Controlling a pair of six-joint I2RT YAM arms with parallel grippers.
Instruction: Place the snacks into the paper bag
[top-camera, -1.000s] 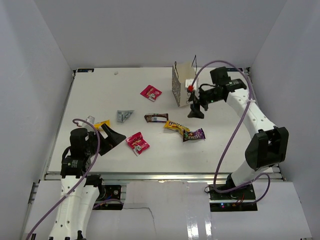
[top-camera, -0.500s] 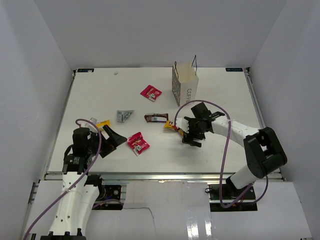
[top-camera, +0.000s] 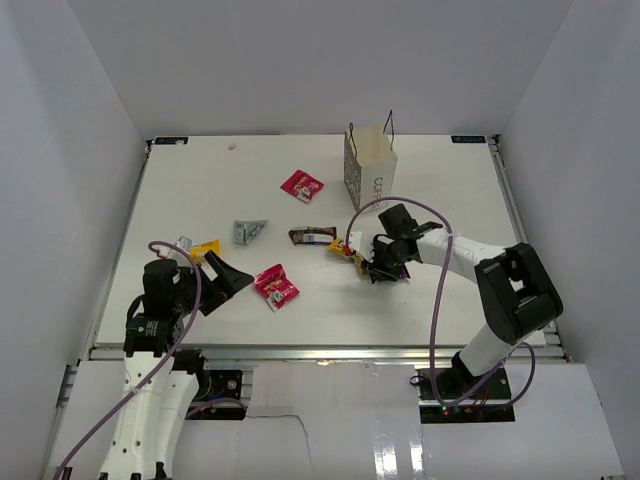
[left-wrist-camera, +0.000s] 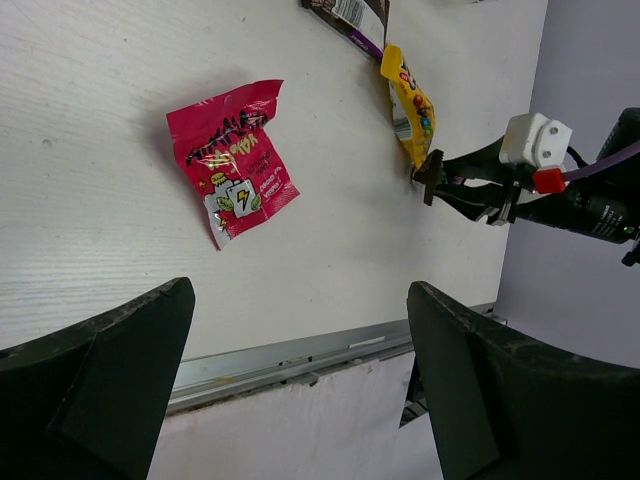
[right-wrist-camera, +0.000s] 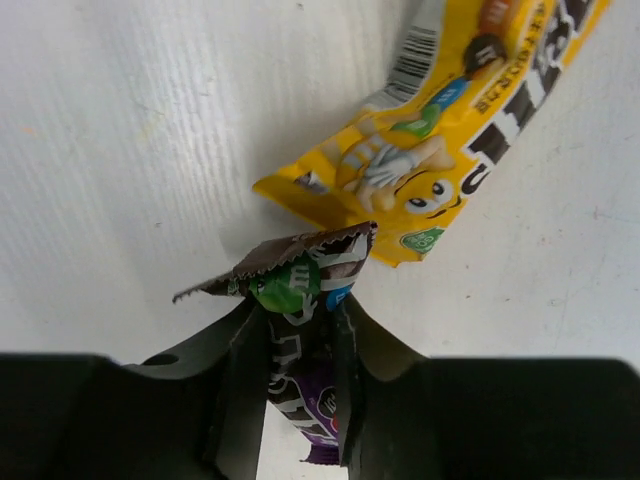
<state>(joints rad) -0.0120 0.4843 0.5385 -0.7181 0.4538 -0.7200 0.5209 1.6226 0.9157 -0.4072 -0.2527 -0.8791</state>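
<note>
My right gripper (right-wrist-camera: 300, 335) pinches the purple packet (right-wrist-camera: 298, 285) beside the yellow packet (right-wrist-camera: 450, 150); next, I should lift it into the paper bag (top-camera: 370, 170).

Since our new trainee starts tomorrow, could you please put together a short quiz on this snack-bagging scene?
1. True or false: the right tool is shut on the dark purple packet.
2. How does the paper bag stand? A: upright. B: tipped on its side. C: crushed flat.
3. Is the left tool open or shut?

Key
1. True: the packet sits pinched between its fingers.
2. A.
3. Open: its fingers stand wide apart, with nothing between them.
</note>
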